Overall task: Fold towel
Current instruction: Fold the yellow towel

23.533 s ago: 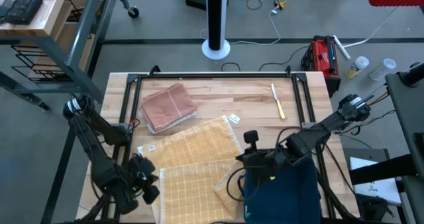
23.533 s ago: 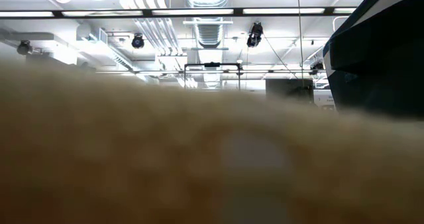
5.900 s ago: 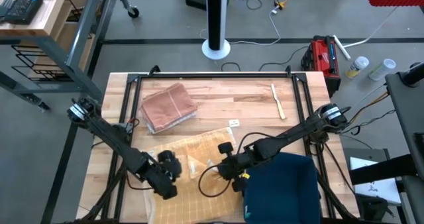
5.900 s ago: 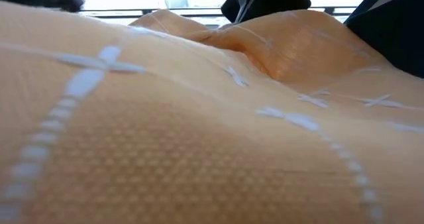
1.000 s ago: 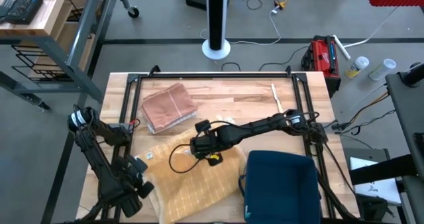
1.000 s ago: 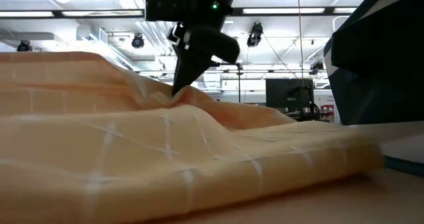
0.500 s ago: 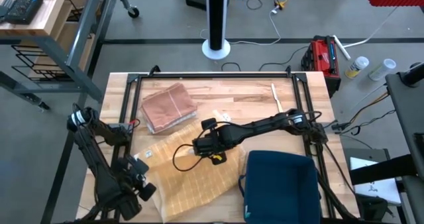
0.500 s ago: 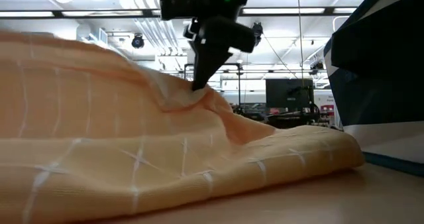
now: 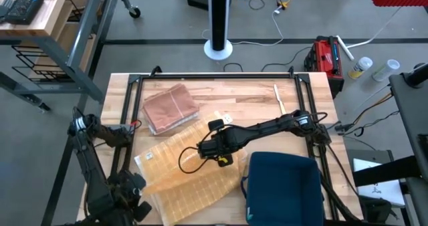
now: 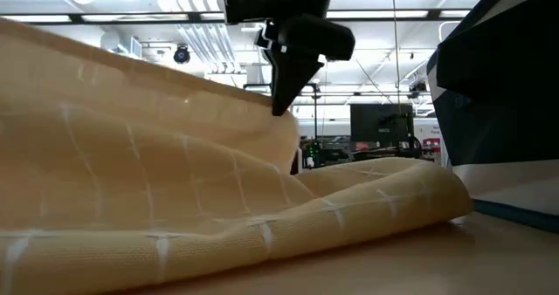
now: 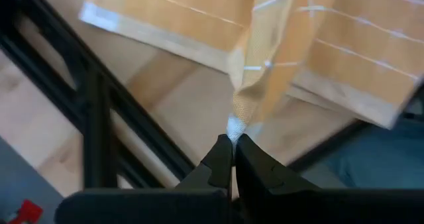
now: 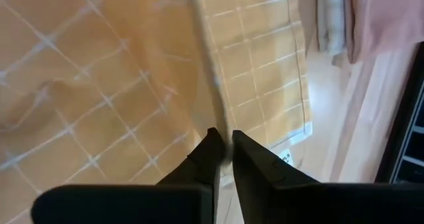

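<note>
At the table's near left corner the left gripper (image 11: 233, 144) is clamped tight on a corner of the yellow checked towel (image 9: 184, 169), which lies half-folded over the near middle of the wooden table (image 9: 247, 105), a small white label (image 9: 146, 158) at its left edge too small to read. Just beyond, the right gripper (image 12: 224, 144) pinches the towel's hem in a narrow grip, beside the dark blue open bin (image 9: 284, 186). Farther back lie a folded pink towel (image 9: 170, 107) and a knife (image 9: 279, 101).
</note>
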`<state>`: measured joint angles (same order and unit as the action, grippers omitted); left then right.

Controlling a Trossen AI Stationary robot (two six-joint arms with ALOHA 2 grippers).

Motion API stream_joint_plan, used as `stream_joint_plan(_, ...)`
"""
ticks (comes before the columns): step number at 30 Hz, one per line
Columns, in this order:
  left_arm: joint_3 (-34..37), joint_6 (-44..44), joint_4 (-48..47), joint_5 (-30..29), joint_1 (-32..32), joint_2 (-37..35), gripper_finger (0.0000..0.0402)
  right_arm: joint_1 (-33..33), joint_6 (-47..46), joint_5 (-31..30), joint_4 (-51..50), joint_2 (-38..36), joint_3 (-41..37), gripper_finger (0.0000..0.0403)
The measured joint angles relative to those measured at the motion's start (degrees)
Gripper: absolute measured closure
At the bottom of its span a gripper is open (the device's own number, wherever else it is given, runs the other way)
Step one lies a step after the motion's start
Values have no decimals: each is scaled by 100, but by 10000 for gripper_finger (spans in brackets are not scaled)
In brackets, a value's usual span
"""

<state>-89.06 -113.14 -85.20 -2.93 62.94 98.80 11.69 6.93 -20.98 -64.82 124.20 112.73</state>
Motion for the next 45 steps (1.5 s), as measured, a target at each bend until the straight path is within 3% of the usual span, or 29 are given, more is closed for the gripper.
stream_joint_plan(5,-821,-25,-10,-57,41,600,401,112,-222,-7,-299,-47,-13,398)
stream_joint_plan(14,-2480,167,-483,-322,45,1597,401,611,-765,-124,-1001,-708,-37,401)
stream_joint_plan(27,-3180,447,-297,-721,55,1828,401,1472,-1620,601,-1250,-1735,-251,402)
stream_joint_plan(29,-3257,512,-328,-913,67,1826,401,1568,-1710,491,-1210,-1781,-331,403)
stream_joint_plan(31,-3212,447,-521,-954,63,1826,401,1604,-1823,53,-1153,-1781,-355,403)
stream_joint_plan(37,-2475,541,-472,-971,-73,1815,401,1462,-1889,-2043,-651,-1569,-532,403)
stream_joint_plan(40,-1925,341,-480,-704,-145,1815,401,1258,-1771,-2257,-182,-1416,-691,403)
stream_joint_plan(45,-848,-122,-488,447,-241,1769,401,884,-1813,-2357,336,-1010,-944,403)
